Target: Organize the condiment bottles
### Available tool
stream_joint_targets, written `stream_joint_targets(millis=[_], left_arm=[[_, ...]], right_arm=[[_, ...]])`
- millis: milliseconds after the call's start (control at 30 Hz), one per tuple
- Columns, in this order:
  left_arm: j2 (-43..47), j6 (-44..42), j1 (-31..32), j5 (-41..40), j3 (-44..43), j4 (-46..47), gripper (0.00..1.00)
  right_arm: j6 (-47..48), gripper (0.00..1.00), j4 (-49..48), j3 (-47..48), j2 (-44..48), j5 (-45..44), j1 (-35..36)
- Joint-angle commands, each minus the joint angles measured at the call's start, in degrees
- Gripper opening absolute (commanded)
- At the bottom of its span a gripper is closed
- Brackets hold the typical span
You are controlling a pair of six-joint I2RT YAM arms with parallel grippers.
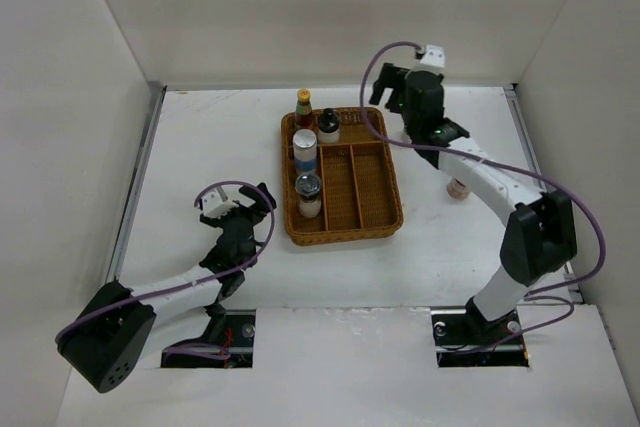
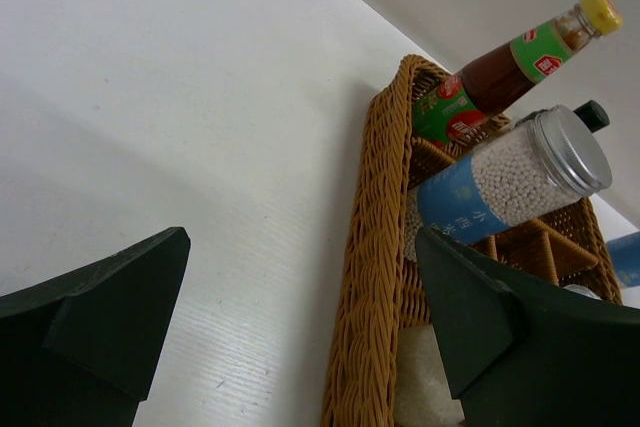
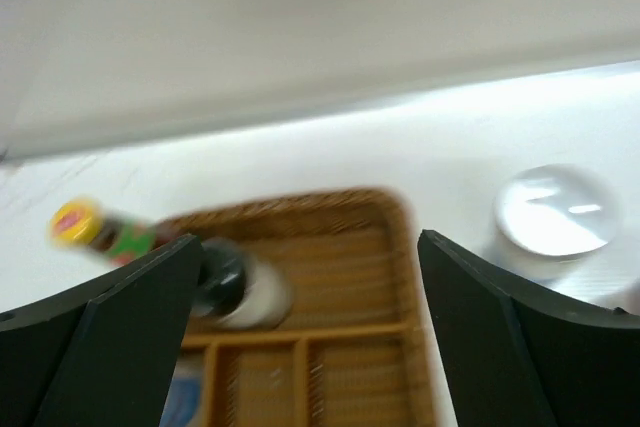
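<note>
Near the worktop's left edge the left gripper (image 2: 300, 252) is held apart and empty, a sauce bottle (image 1: 304, 105), a blue-labelled cylinder (image 1: 305, 152) and a grey-lidded jar (image 1: 309, 192) are set along the left side of the wicker tray (image 1: 350, 235) toward the far edge, and the right gripper (image 3: 310, 242) is held apart by the tray's far right corner.

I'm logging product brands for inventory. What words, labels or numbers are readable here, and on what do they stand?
No text reads clearly.
On the sauce bottle: green and red labels, print too small to read.
On the blue-labelled jar: white characters, too small and tilted to read.
Right wrist view: blurred, nothing legible.
</note>
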State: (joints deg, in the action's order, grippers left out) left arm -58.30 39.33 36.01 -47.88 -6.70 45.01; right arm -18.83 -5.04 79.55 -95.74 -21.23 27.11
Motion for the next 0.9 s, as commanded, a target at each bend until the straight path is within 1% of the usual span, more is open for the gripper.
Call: stream_joint_targets(millis=[0,100,200,333,500,533,600,667,700,767,867], left_arm=[[-0.85,0.66,-0.28,0.77,-0.59,3.41,1.0],[-0.5,0.66,-0.19,1.21,-0.6,3.41,1.0],[-1.9,0.66,-0.37,1.21,-0.86,3.41,1.0],[-1.73,0.66,-0.37,1.3,-0.86,3.76,1.0],[-2.87,0.75,-0.46,1.73,-1.04,4.2,1.0],[-2.87,0.75,-0.55,1.82,-1.04,4.2,1.0],[-3.57,0.75,-0.64,1.91,-1.12,4.2,1.0],[-4.01,0.75,-0.55,2.0,-1.3,4.29,1.0],[-3.84,0.75,-0.55,2.26,-1.3,4.38,1.0],[-3.48,0.75,-0.63,2.53,-1.21,4.38,1.0],[-3.84,0.75,-0.72,2.61,-1.21,4.38,1.0]], right_arm=[[0.72,0.99,-1.56,-3.43,0.21,-3.02,-6.05],[2.48,1.0,-0.85,-2.91,-1.72,-3.2,-9.75],[3.88,1.0,2.39,1.03,-5.67,-2.32,-12.12],[5.2,1.0,5.21,5.35,-10.77,0.83,-13.18],[4.77,1.0,3.81,6.5,-14.56,2.42,-13.8],[4.77,0.95,2.68,6.06,-14.65,2.43,-13.89],[4.77,0.78,-0.4,5.01,-14.21,1.99,-13.98],[5.2,0.65,-3.47,3.78,-13.16,1.11,-13.8],[5.64,0.61,-4.53,3.08,-12.37,0.15,-13.8],[7.22,0.56,-7.16,1.32,-10.17,-2.83,-13.71],[9.6,0.55,-9.99,-0.27,-6.83,-6.18,-12.75]])
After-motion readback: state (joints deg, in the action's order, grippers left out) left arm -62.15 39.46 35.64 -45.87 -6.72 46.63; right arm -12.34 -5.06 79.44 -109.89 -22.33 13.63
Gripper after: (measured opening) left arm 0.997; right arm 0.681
